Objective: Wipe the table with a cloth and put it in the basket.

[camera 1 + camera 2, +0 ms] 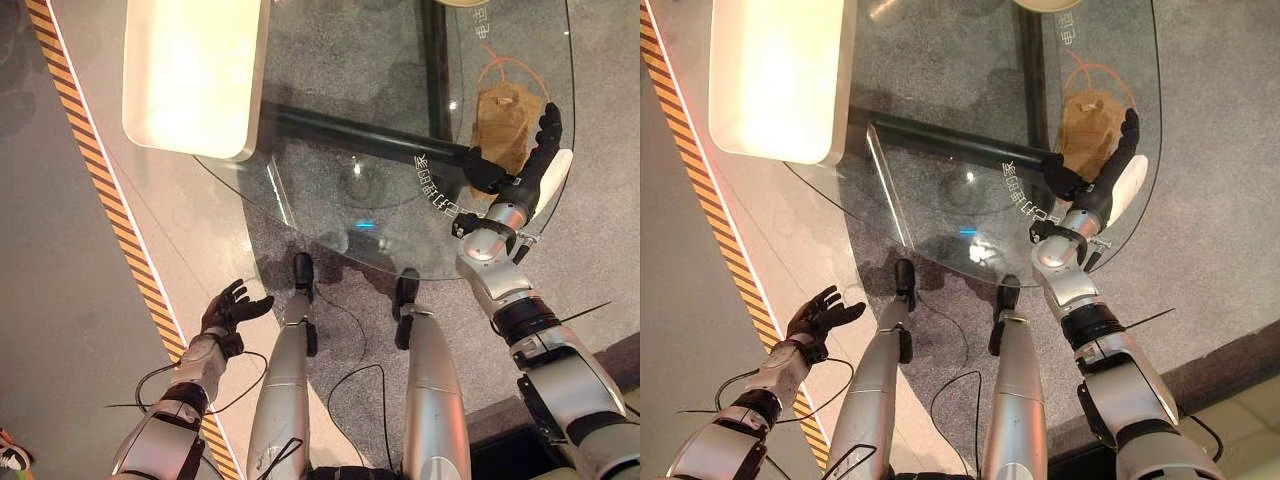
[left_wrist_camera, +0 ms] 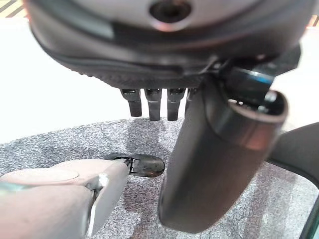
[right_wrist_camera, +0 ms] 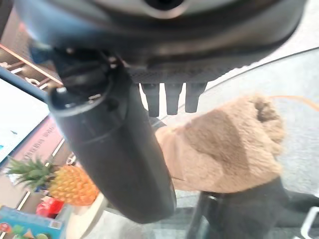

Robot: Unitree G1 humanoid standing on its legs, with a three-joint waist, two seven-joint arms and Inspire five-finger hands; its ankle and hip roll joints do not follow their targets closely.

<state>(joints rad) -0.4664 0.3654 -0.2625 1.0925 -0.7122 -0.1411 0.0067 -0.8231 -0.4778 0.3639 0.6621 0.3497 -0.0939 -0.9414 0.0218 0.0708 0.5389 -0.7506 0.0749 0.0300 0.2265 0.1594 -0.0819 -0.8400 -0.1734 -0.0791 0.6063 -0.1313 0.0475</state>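
left eye view: the round glass tabletop (image 1: 380, 230) carries a crumpled tan cloth (image 1: 503, 125) near its right edge. the right hand (image 1: 530, 165) reaches over that edge, fingers straight along the cloth's right side and thumb beside its near corner, not curled round it. the left hand (image 1: 232, 308) hangs low over the striped floor edge, fingers loosely spread and holding nothing. a white tray (image 1: 195, 70) lies on the table at the upper left.

right eye view: the same layout, the cloth (image 1: 1087, 122) just beside the right hand (image 1: 1102, 178).

left wrist view: the left hand (image 2: 219, 164) shows relaxed fingers above grey carpet.

right wrist view: the fuzzy cloth (image 3: 224, 144) lies on the glass just past the straight fingers (image 3: 172, 97); a pineapple (image 3: 62, 181) shows beyond.
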